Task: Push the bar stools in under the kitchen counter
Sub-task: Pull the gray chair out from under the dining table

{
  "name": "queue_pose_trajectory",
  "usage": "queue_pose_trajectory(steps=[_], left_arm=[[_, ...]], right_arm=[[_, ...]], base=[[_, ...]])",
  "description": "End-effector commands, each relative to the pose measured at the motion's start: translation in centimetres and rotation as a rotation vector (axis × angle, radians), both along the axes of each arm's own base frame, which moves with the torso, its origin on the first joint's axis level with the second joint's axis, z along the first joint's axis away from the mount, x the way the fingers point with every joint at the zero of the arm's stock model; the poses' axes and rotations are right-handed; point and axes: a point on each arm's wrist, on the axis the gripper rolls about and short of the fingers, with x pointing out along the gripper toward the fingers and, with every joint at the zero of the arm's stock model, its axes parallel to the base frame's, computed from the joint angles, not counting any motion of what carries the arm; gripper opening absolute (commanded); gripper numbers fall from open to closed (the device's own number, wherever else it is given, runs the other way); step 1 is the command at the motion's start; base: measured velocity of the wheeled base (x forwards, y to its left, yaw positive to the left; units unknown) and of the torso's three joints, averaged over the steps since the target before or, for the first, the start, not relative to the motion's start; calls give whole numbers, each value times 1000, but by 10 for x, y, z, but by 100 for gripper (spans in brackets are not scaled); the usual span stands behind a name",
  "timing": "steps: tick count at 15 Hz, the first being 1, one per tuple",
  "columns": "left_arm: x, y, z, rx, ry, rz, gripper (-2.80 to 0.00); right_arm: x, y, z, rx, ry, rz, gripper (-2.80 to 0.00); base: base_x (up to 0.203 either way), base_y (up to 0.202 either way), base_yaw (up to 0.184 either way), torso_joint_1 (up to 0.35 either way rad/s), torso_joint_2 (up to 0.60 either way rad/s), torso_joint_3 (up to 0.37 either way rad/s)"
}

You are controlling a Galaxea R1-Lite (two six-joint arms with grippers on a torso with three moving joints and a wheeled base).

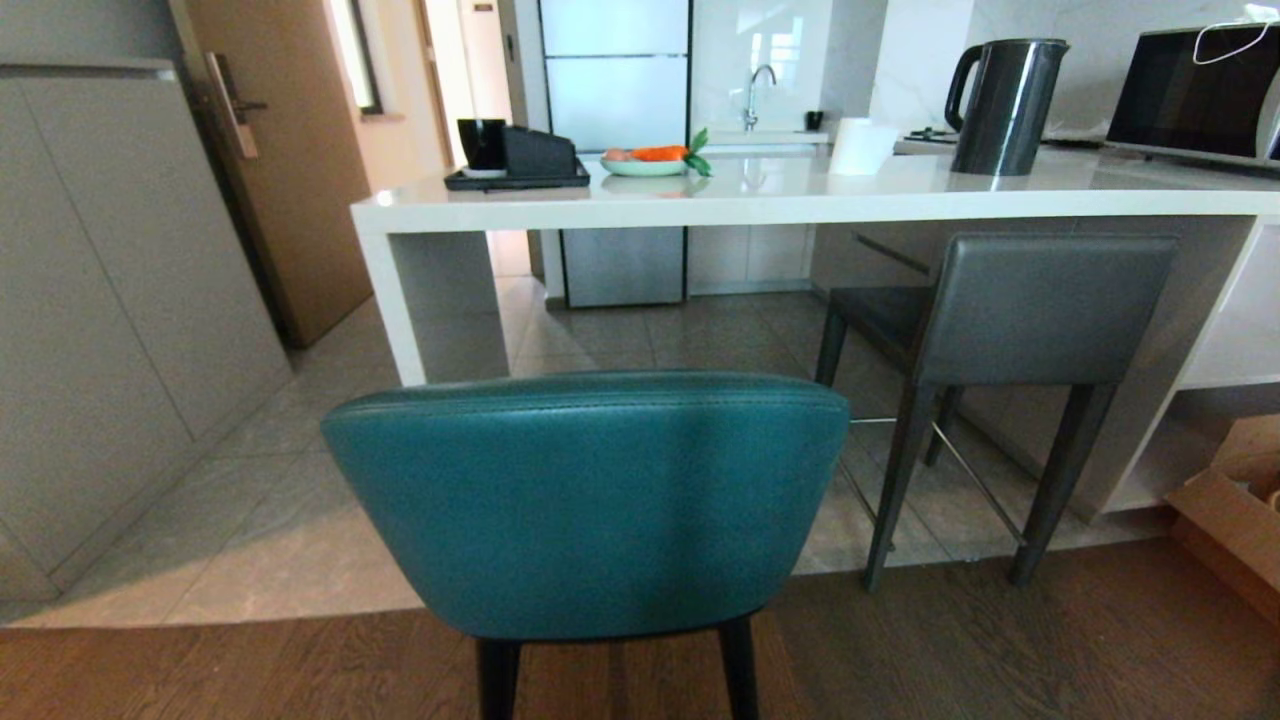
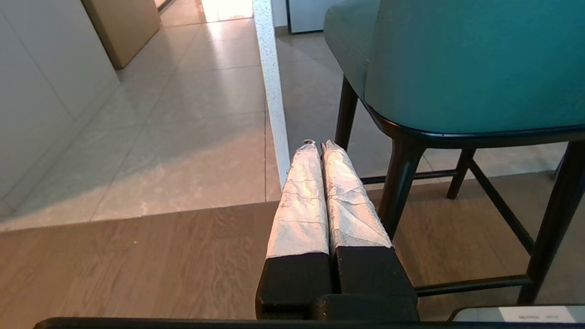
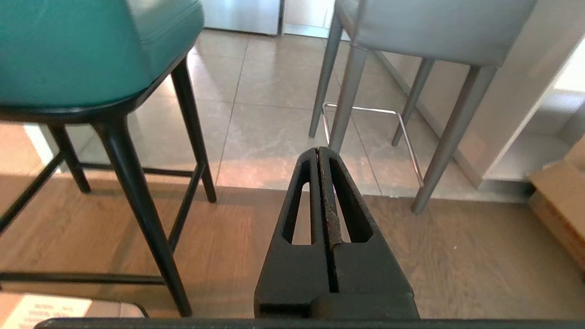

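**Both stools still out from the desk, claws pressed together**

You've got the teal stool (image 1: 590,500) dead centre in the head view, back toward you. Rounded leather backrest, stitched seam along the top edge, thin black splayed legs joined by black crossbars. It stands on the wood floor (image 1: 1000,650), just short of the tile edge, well clear of the desk (image 1: 800,195) and not under it.

The grey stool (image 1: 1010,320) is to your right and further forward. Dark grey, rectangular back, straight grey legs, chrome footrest (image 3: 365,114). Its seat reaches under the slab; its back sits roughly at the desk's front edge. Front legs are on the tile, rear legs at the tile-to-wood line.

The desk is a thick glossy white slab with a white end leg (image 1: 400,300) on your left and white open shelves (image 1: 1230,340) on your right. On top: black kettle (image 1: 1005,105), paper roll (image 1: 862,145), plate of vegetables (image 1: 650,160), black tray (image 1: 515,178).

Left claw (image 2: 318,145): taped fingers (image 2: 301,196) pressed together, holding nothing, low beside the teal stool's left legs, not touching them.

Right claw (image 3: 318,150): black fingers closed tight, empty, low over the wood floor between the two stools.

Cardboard box (image 1: 1235,520) sits on the floor at far right.
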Motion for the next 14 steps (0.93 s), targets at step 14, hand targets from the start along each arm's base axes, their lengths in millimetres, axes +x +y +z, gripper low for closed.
queue_pose_trajectory(steps=[14], left_arm=[[0,0,0,0,5,0,-280]], right_arm=[[0,0,-2,35,13,3,-280]], base=[[0,0,0,0,0,0]])
